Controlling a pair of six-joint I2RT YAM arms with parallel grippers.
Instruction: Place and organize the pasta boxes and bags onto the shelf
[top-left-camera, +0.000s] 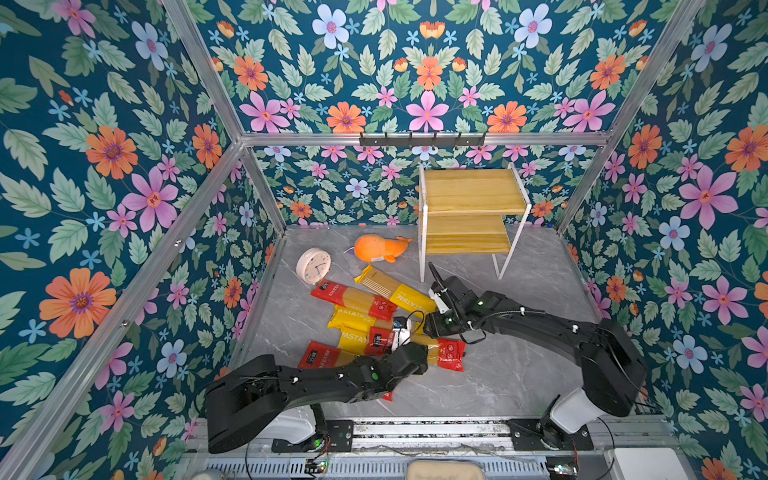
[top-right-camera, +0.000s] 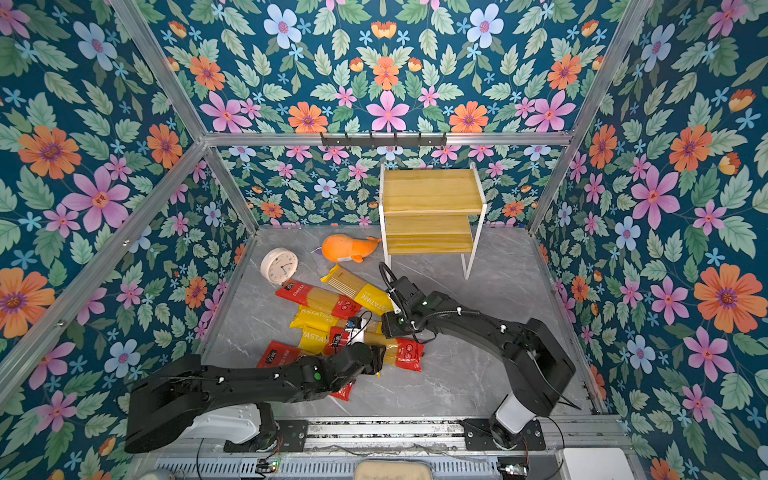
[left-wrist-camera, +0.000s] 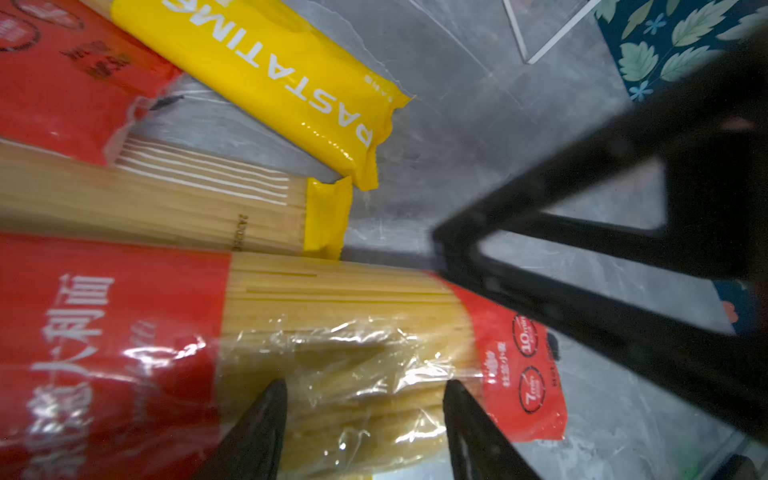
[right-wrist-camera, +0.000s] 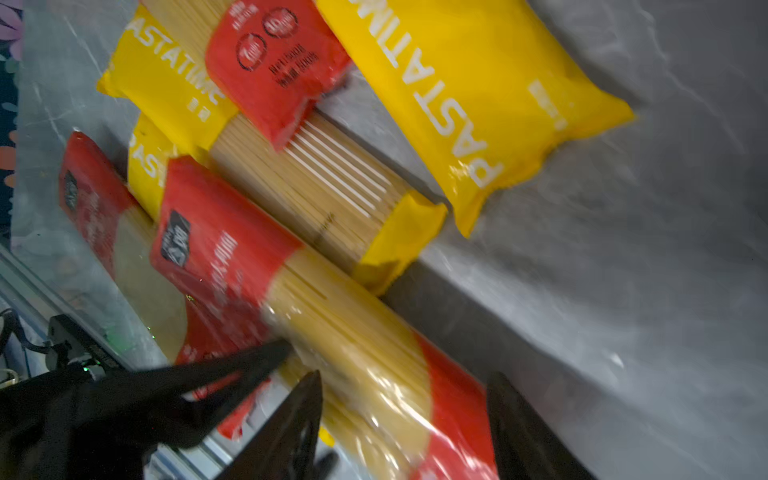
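Nearest: left gripper (left-wrist-camera: 365, 386), jaws parted, set above the see-through middle of a long clear-film spaghetti pack with red ends (left-wrist-camera: 332, 328); nothing clasped. Reaches in low and almost flat from the near-left base, wrist turned toward the middle.

Alongside: right gripper (right-wrist-camera: 405, 376), likewise spread, astride the same pack near one red end; contact not determinable owing to blur. Comes from the near-right base with elbow bent, forearm swept leftward, wrist pitched down.

Judged reason for both: pack lying topmost in the heap, hence first to lift.

Beneath and beyond, on the grey marbled tabletop (top-left-camera: 519, 365): remaining red-ended packs (top-left-camera: 355, 298) and yellow "PASTATIME" packs (top-left-camera: 353, 318), overlapping.

Further: white round clock (top-left-camera: 313, 265), orange plush whale (top-left-camera: 380, 248).

Farthest: two-tier wooden-slat shelf with white frame (top-left-camera: 469, 195), both tiers bare; no pack yet placed.
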